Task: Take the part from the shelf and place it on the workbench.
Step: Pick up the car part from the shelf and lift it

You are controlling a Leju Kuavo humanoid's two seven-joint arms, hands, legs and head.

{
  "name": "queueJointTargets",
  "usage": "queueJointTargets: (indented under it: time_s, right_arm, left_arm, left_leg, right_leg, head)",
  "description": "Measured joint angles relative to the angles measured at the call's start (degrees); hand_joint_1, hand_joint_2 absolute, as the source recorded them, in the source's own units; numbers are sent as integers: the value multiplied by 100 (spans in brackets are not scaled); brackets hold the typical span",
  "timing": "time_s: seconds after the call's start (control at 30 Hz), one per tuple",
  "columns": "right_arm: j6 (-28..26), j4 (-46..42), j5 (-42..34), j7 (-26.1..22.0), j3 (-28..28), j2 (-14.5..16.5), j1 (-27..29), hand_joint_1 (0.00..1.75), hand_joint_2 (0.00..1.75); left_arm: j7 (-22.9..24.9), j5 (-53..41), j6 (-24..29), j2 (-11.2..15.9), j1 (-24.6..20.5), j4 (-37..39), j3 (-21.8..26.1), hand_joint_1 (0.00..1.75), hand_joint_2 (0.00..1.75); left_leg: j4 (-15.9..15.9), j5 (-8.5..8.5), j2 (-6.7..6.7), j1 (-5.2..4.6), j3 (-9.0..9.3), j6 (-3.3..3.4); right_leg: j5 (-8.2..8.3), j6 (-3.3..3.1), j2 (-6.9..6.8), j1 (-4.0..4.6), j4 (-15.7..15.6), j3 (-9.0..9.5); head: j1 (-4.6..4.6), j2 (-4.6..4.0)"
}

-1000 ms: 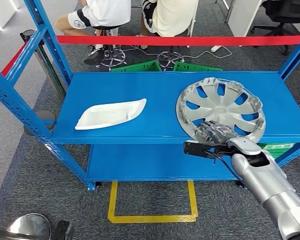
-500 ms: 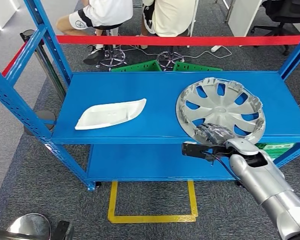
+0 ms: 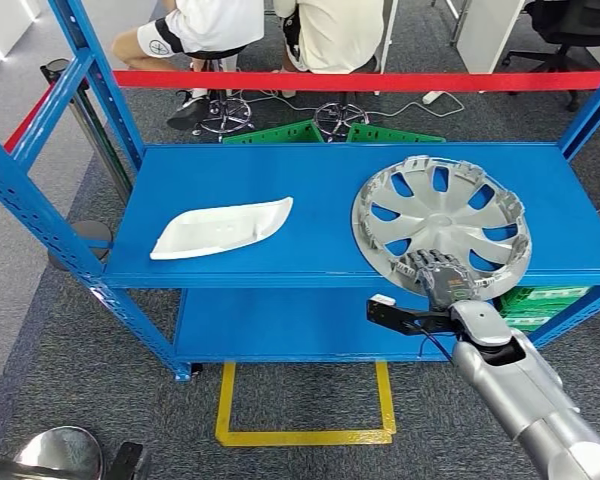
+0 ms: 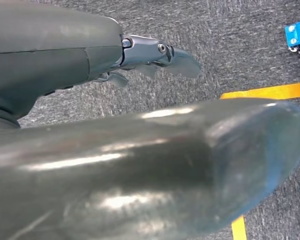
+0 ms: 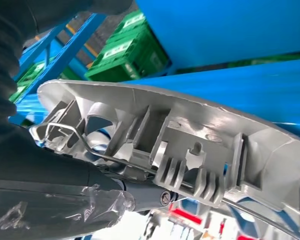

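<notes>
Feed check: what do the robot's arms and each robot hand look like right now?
Right arm: smooth silver cylindrical shell, thin black cable and a black bracket with a white tag at the wrist. Right robot hand: dark grey, segmented fingers. Left robot hand: glossy grey rounded cover, metallic dark-grey fingers with visible screws.

Silver hubcap (image 3: 442,217), white part (image 3: 220,228), blue shelf (image 3: 320,175).
</notes>
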Motion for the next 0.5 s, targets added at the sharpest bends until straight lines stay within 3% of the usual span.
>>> queueJointTargets:
  time_s: [0.03, 0.07, 0.27, 0.5]
  right_arm:
    - [-74, -1, 116, 37, -58, 10, 50, 168, 175]
    - [-147, -2, 225, 73, -119, 21, 101, 174, 175]
    - [-531, -96, 729, 146, -518, 93, 420, 175, 175]
    - [-610, -224, 843, 122, -761, 150, 593, 175, 175]
  left_arm:
    - [2, -7, 8, -2, 0, 0, 4, 0, 0]
    - [3, -12, 16, -3, 0, 0, 7, 0, 0]
    - [5, -69, 34, -16, 0, 0, 41, 0, 0]
    - [5, -93, 44, -31, -3, 0, 48, 0, 0]
  left_leg:
    - [0, 0, -1, 0, 0, 0]
    - [0, 0, -1, 0, 0, 0]
    - [0, 0, -1, -1, 0, 0]
    - [0, 1, -2, 0, 1, 0]
  right_leg:
    - [-1, -1, -2, 0, 0, 1]
    - [-1, -1, -3, 0, 0, 1]
    - [-1, -1, -3, 0, 0, 3]
    - [-1, -1, -5, 0, 0, 2]
  head:
    - [0, 0]
    - [0, 0]
    - [0, 0]
    - [1, 0]
